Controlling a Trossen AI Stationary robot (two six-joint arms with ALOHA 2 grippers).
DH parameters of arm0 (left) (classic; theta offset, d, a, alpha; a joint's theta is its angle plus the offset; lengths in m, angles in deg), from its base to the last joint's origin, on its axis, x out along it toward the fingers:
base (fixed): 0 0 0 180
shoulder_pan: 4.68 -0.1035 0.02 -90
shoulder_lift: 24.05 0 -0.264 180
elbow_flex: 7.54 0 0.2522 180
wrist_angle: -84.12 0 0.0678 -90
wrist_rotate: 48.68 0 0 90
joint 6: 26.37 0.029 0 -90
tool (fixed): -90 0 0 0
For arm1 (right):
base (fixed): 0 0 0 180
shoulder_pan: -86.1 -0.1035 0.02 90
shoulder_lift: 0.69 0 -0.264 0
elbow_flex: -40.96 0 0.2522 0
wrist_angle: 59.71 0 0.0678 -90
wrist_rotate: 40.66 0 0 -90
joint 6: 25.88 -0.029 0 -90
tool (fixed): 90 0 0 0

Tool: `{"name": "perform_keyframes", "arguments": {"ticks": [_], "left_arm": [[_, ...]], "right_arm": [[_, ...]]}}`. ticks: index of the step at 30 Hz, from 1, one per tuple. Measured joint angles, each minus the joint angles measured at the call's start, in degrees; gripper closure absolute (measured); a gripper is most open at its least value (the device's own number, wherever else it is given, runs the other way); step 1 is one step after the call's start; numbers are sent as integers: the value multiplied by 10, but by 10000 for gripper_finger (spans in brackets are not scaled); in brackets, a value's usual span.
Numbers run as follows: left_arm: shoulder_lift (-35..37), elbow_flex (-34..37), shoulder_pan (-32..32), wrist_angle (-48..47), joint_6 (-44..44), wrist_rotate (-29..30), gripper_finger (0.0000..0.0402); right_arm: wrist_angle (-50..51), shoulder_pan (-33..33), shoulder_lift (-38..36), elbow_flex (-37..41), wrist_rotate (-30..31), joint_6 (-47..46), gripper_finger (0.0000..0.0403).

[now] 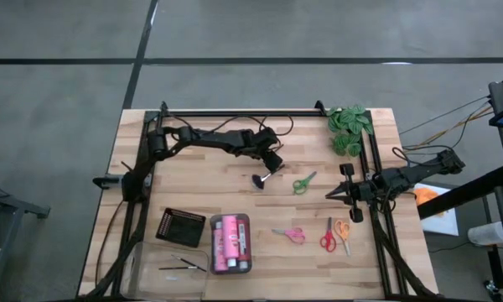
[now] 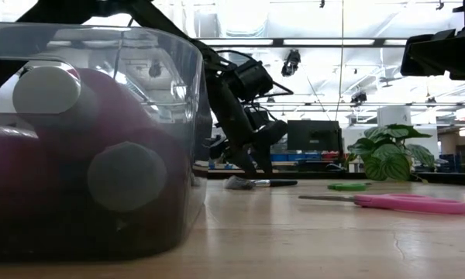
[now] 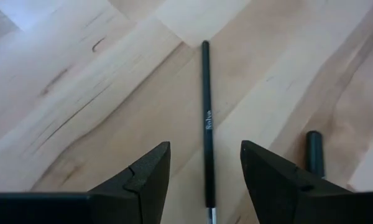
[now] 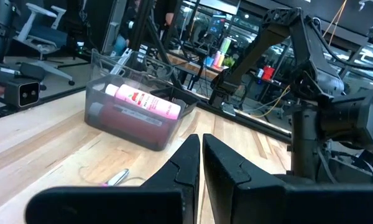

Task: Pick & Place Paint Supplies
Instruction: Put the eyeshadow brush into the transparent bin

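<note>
The fluffy black-tipped brush (image 1: pixel 266 176) lies flat on the table's middle, and its thin dark handle (image 3: pixel 206 118) runs between the open fingers of my left gripper (image 3: pixel 205 177). That gripper (image 1: pixel 276 163) hovers low over the handle end without touching it. In the low view the brush (image 2: pixel 252 184) lies under the left gripper (image 2: pixel 244 163). Three pink bottles (image 1: pixel 230 243) lie in a clear tray. Thin dark brushes (image 1: pixel 183 265) lie in another clear tray. Green scissors (image 1: pixel 303 182), pink scissors (image 1: pixel 290 235), and red (image 1: pixel 327 239) and orange scissors (image 1: pixel 343 231) lie flat on the wood. My right gripper (image 1: pixel 334 194) waits shut at the table's right side.
A black tray (image 1: pixel 180 226) sits left of the bottle tray (image 4: pixel 137 109). The green leafy plant (image 1: pixel 349 128) stands at the far right corner. Arm frames run along the left, far and right edges. Bare wood lies between the brush and the trays.
</note>
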Motion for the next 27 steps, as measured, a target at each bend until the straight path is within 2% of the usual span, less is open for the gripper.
{"name": "perform_keyframes", "arguments": {"ticks": [6,12,27], "left_arm": [[0,0,-1,-9,-3,-1,206],[0,-7,-2,-46,-4,-37,206],[0,-10,-3,-96,-4,-70,206]], "right_arm": [[0,0,0,0,0,0,388],[0,0,0,0,0,0,388],[0,0,0,0,0,0,388]]}}
